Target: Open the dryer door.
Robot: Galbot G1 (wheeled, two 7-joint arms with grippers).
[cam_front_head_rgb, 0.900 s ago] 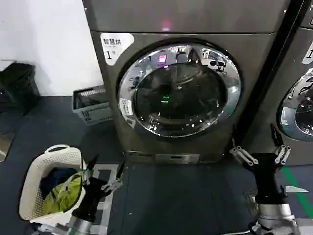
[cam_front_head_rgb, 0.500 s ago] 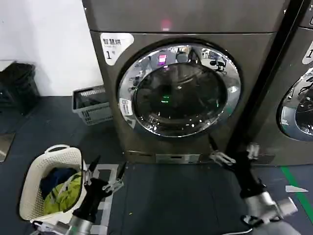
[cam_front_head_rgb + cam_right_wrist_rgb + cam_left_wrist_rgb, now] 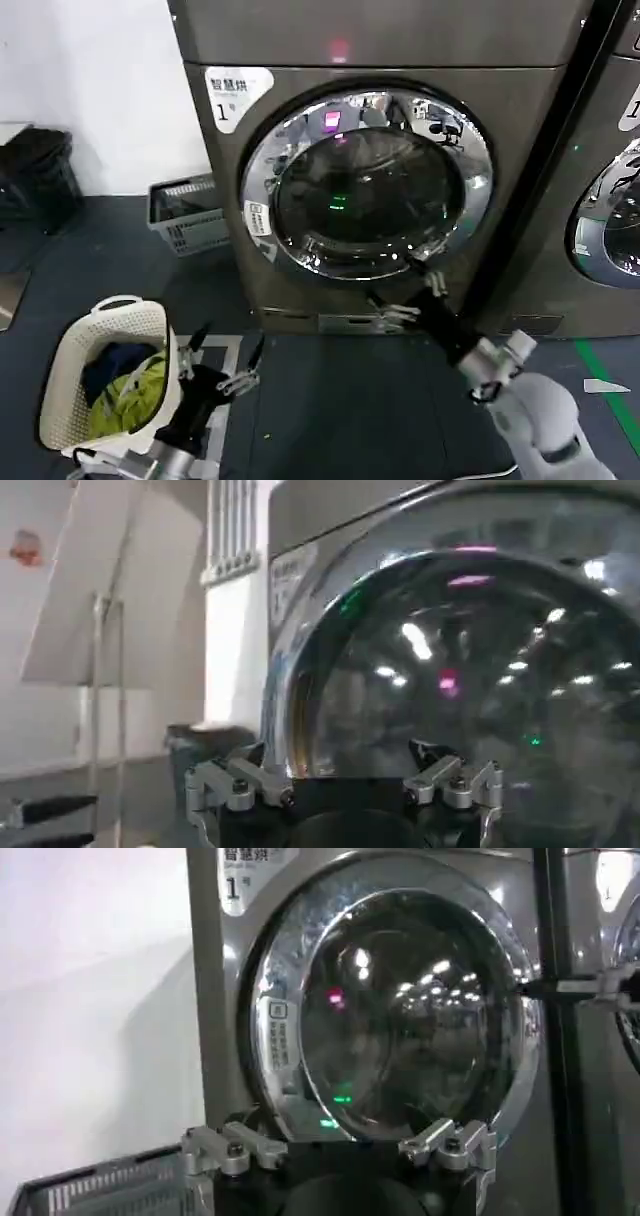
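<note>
1. Landmark = the dryer (image 3: 300, 180), big dark grey machine w/ "1" label (image 3: 235, 95) upper-left of its front and a pink light (image 3: 340, 50) above the porthole.
2. The dryer door (image 3: 365, 180) sat centred in the dryer front, chrome ring around dark glass, flush w/ the panel; looked shut all round. White sticker (image 3: 258, 218) lay on the ring's left rim.
3. Right gripper (image 3: 408, 297) was just below the door's lower-right rim, arm reaching up from below-right of the dryer. Fingers spread, nothing held. Tips looked near the chrome ring or just at it; contact couldn't be confirmed. In the right wrist view the gripper (image 3: 345, 780) showed its fingers apart w/ the door glass (image 3: 470, 670) close ahead.
4. Left gripper (image 3: 222, 362) was low, well apart from the dryer, on the floor side left of its base, beside the white laundry basket (image 3: 70, 345). Fingers spread, empty, idle. Left wrist view showed the same gripper (image 3: 340, 1148) facing the door (image 3: 395, 1013) from farther off.
5. Key relation: door lay up and ahead of the right gripper, which was far nearer than the left. Judgement: right arm does the job; the free edge is prob. the ring's left side, since that's where the gripper was heading.
6. Next step, as a guess: hook or pinch the ring's edge, pull outward away from the dryer front. Risk: slipping off smooth chrome.
</note>
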